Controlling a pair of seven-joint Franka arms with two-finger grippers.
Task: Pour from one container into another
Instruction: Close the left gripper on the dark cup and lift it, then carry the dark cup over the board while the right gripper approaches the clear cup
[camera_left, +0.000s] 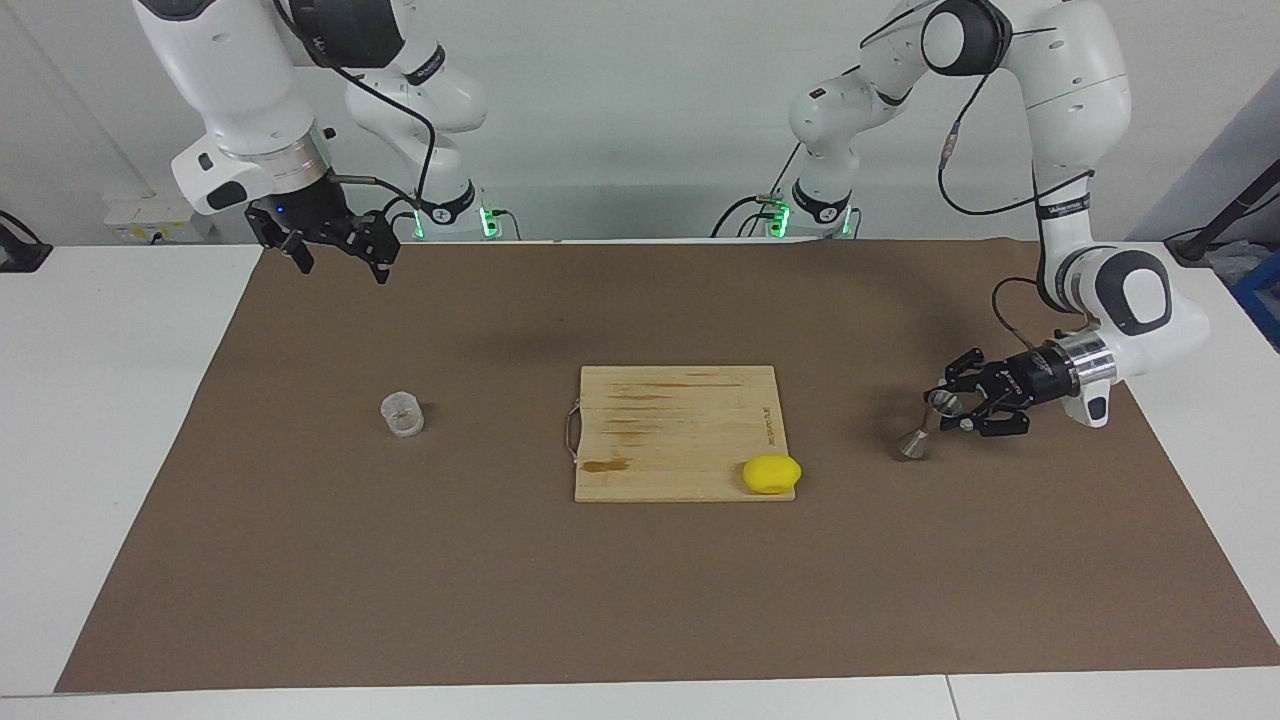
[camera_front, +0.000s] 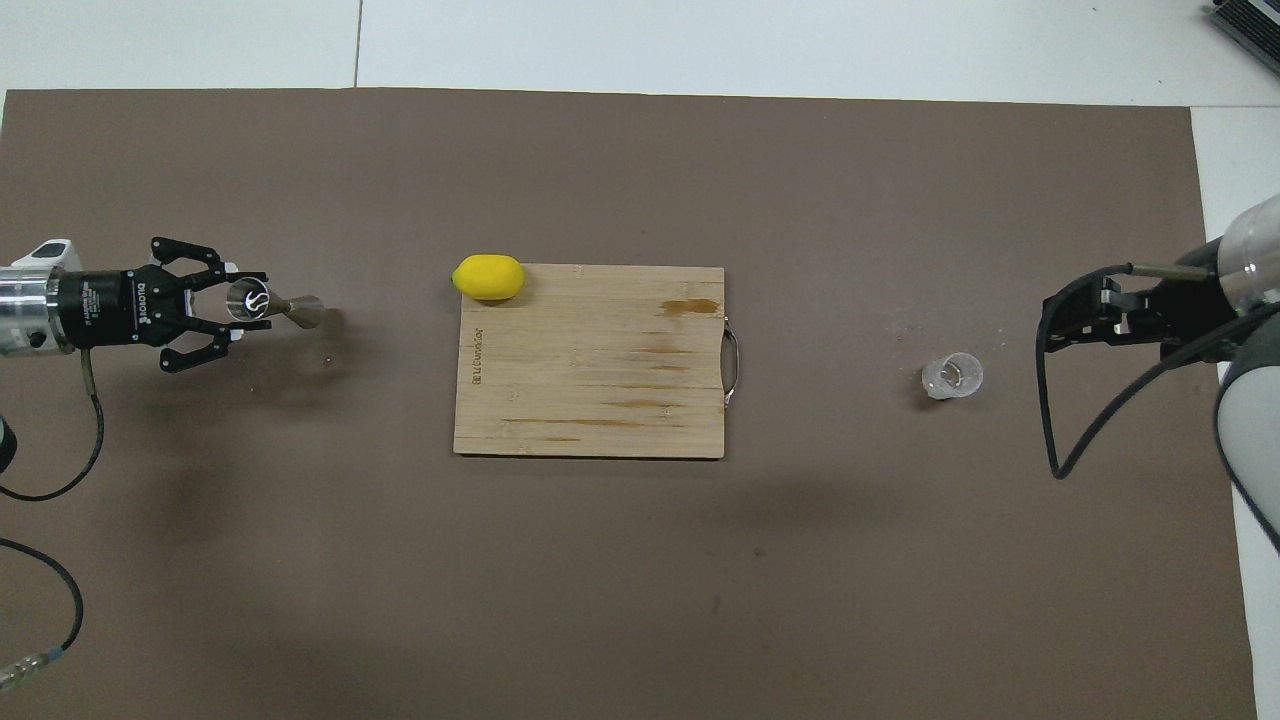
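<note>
The clear cup's (camera_left: 403, 414) contents (perhaps none) are too small to tell.

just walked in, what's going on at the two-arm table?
The left gripper is shut on the upper cone of the small shiny steel hourglass jigger, holding it tilted at the left arm's end of the brown mat. The small clear plastic cup stands untouched at the right arm's end, and nothing is being poured yet. The right gripper waits open, raised over its end of the mat. A wooden cutting board with a yellow lemon on its corner lies mid-mat.
</note>
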